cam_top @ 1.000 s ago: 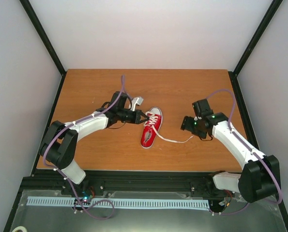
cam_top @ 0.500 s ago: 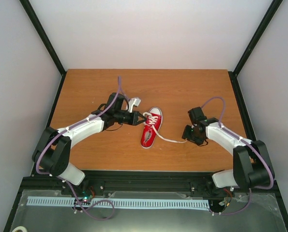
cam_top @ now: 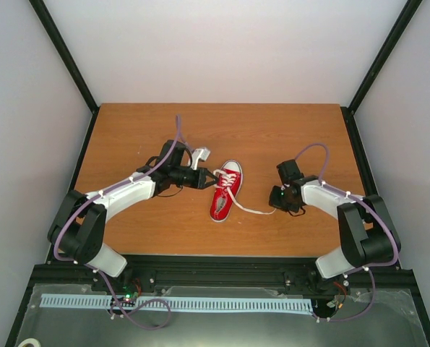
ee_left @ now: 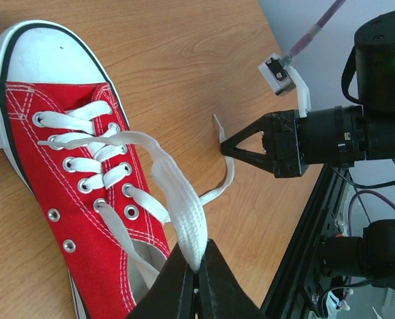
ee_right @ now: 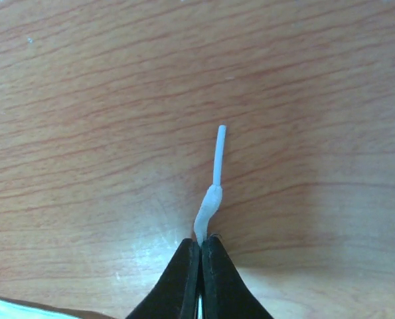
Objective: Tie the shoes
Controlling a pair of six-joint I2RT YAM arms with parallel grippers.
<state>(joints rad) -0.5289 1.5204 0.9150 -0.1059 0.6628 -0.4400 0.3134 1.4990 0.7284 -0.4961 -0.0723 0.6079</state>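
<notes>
Risks first. The right jaws are shut on just the last bit of one lace (ee_right: 208, 207), with the stiff tip (ee_right: 218, 154) poking out beyond them. I'd call that a thin hold, and any sideways tug could slip it free. The left jaws are clamped on the other lace (ee_left: 178, 196), close to the shoe (cam_top: 225, 191). The shoe looks light and nothing pins it, so a hard pull probably drags or rolls it instead of tensioning the lace. Uneven pulls could also feed lace back through the eyelets.

The shoe is a red canvas low-top with a white toe cap and sole. It sits mid-surface (cam_top: 287, 134) between the arms, toe far, heel near. There's no knot and the top eyelets are empty. The right-hand lace trails slack along the surface, while the left one crosses over the tongue.
</notes>
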